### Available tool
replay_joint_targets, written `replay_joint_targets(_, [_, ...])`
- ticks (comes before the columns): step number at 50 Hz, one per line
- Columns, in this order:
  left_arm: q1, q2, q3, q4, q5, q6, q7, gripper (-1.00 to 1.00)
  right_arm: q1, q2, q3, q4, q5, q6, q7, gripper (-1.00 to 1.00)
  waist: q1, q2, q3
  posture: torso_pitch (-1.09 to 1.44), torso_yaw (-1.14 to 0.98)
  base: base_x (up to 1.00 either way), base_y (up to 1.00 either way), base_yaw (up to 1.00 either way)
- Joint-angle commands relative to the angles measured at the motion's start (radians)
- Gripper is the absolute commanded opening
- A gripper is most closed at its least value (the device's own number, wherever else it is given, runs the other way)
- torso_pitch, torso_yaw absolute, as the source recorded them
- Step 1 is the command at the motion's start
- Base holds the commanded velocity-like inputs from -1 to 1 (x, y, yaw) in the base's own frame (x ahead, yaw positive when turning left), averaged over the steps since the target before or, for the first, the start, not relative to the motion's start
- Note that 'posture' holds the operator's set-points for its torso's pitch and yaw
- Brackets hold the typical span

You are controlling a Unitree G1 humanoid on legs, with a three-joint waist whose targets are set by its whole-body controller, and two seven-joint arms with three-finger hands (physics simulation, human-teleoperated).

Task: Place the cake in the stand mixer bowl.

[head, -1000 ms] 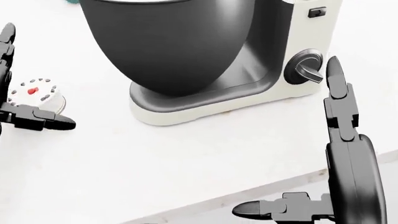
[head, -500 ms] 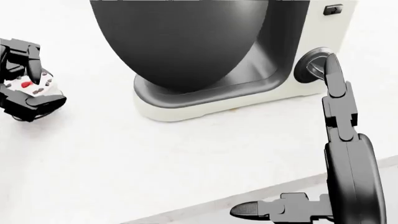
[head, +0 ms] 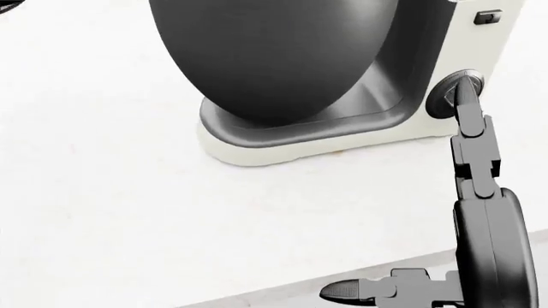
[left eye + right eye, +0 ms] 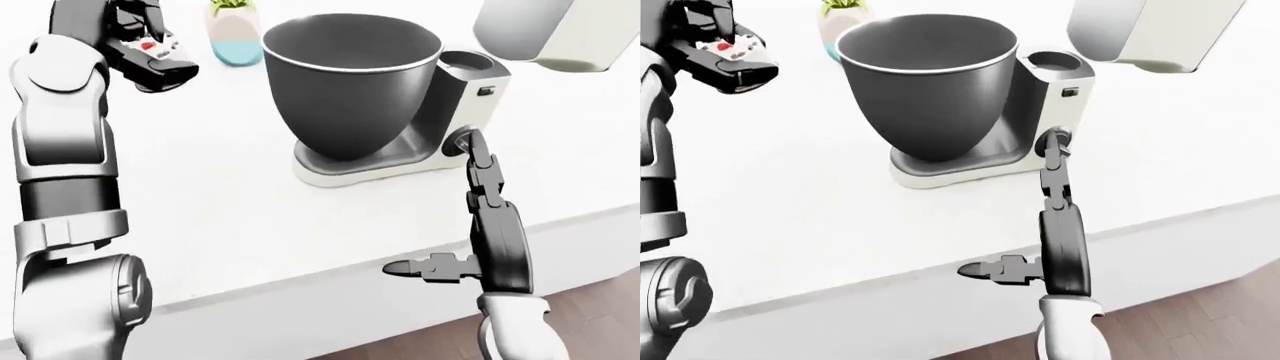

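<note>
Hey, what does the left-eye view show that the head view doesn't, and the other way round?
Only the left-eye view shows the left hand raised at upper left, its fingers closed round the cake, along with the bowl's open rim, the small potted plant and the mixer's tilted-up head. The head view adds nothing of its own, only a closer look. Both share the stand mixer bowl, the mixer's dial, the white counter and the open right hand by the dial.
</note>
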Motion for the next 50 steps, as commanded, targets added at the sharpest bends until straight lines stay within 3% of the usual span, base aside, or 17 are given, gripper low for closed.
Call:
replay_joint_targets(1, [-0.070,0.019,0.009,-0.028,0.005,-0.026,0.003,-1.00,-0.014,-0.001,0.000,-0.035,-0.004,-0.026,-0.006,1.00,-0.001,0.006,-0.023,0.00,0.00,0.00,0.00,0.00])
replay_joint_targets(11, [-0.275,0.005,-0.021,0.153,0.031,-0.059,0.005,-1.00,-0.011,0.000,0.004,-0.041,-0.007,-0.025,-0.007,1.00,0.002,0.000,-0.019,0.00,0.00,0.00,0.00,0.00])
replay_joint_targets(27, [-0.441,-0.070,-0.060,0.251,0.070,-0.077,0.007,-1.00,-0.009,-0.002,0.007,-0.054,-0.015,-0.019,0.000,1.00,0.002,-0.010,-0.014,0.00,0.00,0.00,0.00,0.00])
replay_joint_targets(50, [-0.580,-0.224,-0.099,0.336,0.080,-0.096,0.070,-1.00,-0.002,-0.002,0.007,-0.065,-0.013,-0.027,0.002,1.00,0.003,-0.021,-0.011,0.00,0.00,0.00,0.00,0.00])
